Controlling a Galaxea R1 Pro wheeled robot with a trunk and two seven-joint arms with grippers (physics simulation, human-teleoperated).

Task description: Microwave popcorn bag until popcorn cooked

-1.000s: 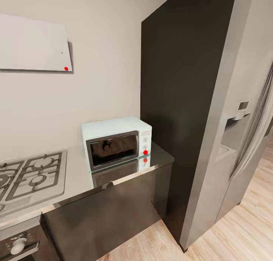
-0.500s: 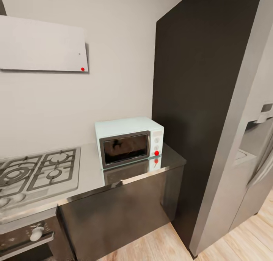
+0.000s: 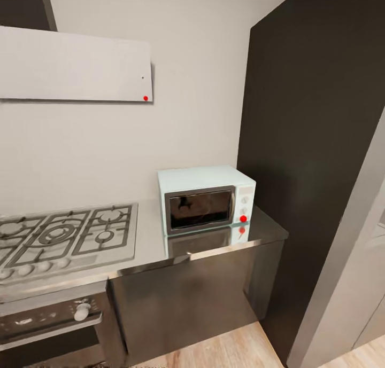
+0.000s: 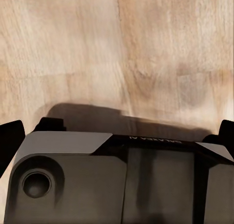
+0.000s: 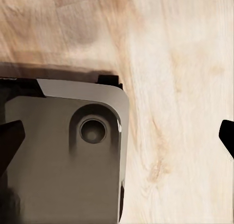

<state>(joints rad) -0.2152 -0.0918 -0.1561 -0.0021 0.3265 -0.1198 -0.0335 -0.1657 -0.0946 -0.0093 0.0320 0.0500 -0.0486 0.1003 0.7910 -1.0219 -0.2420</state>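
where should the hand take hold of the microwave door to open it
Probably at the right edge of the dark glass door of the small pale-blue boxy microwave, beside the white control panel, coming from the front over the grey glossy countertop. A slim upright handle is visible there, but the hinge side cannot be told; the panel on the right only suggests that the door swings from the left.
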